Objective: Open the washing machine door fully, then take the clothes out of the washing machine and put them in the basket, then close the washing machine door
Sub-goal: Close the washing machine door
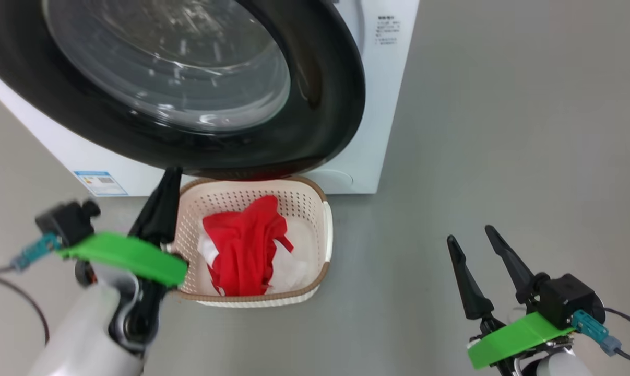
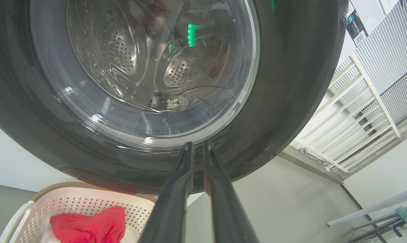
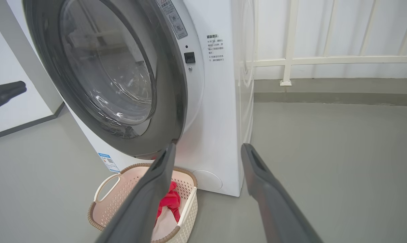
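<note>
The washing machine door [image 1: 315, 104], a black ring round clear glass, stands partly open on the white washing machine [image 1: 388, 104], swung out at its right edge [image 3: 181, 101]. Below it sits the basket [image 1: 325, 230] with red and white clothes [image 1: 244, 245] inside. My left gripper [image 1: 169, 175] points up at the door's lower ring [image 2: 291, 101]. Its fingertips [image 2: 196, 145] are a narrow slit apart with nothing between them, and I cannot tell whether they touch the door. My right gripper [image 1: 471, 233] stands wide open and empty over the floor, to the right of the basket [image 3: 102, 189].
Bare grey floor [image 1: 502, 130] spreads to the right of the machine. A white railing [image 3: 291, 60] runs along the wall behind it. A small blue label [image 1: 98, 183] marks the machine's lower front. My left fingers [image 3: 23, 88] show left of the door in my right wrist view.
</note>
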